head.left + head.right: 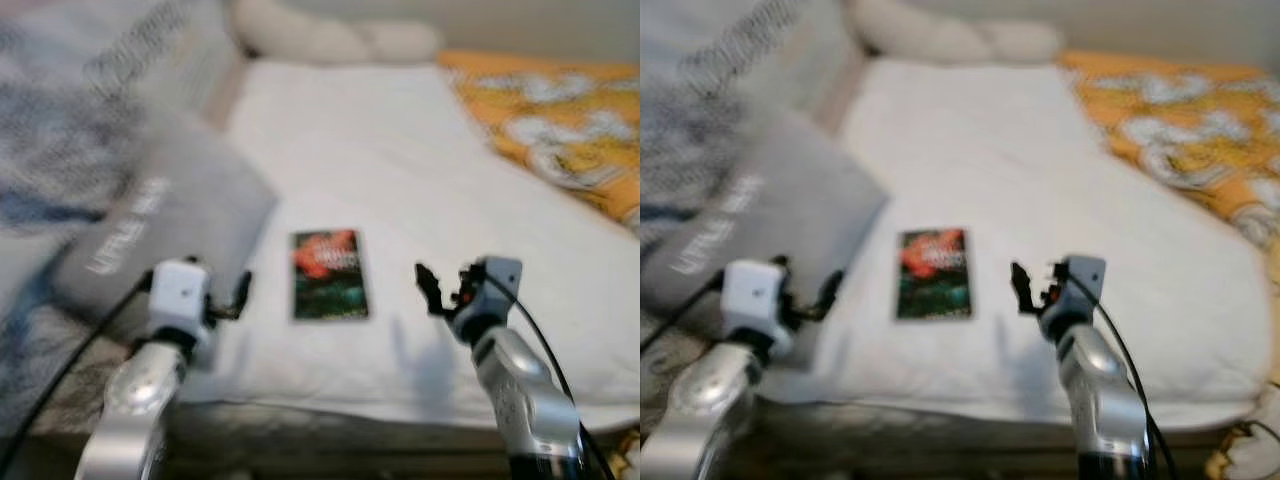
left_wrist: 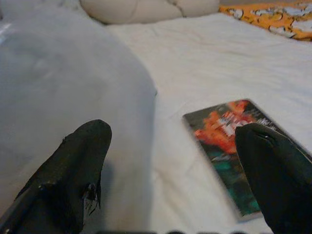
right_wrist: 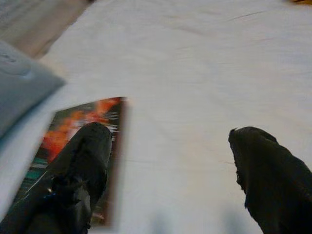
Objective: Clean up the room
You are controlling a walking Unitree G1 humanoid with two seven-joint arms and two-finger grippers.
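The left gripper (image 1: 238, 297) hovers low at the lower left of the frame, fingers spread apart, over the edge of a grey pillow (image 1: 170, 225). The right gripper (image 1: 432, 290) sits lower centre-right, fingers also apart, holding nothing. Between them, mid-frame, a book (image 1: 328, 274) lies flat on the white bedsheet (image 1: 400, 170). An orange blanket (image 1: 560, 110) fills the upper right.

1. This is a bedroom in a home: a bed (image 1: 420, 160) under a white sheet spans the head views.
2. A grey pillow (image 1: 170, 225) with white lettering lies at the bed's left side, and a cream cushion (image 1: 335, 38) sits at the far end.
3. An orange patterned blanket (image 1: 560, 120) covers the right side, and a book (image 1: 328, 274) lies on the sheet.
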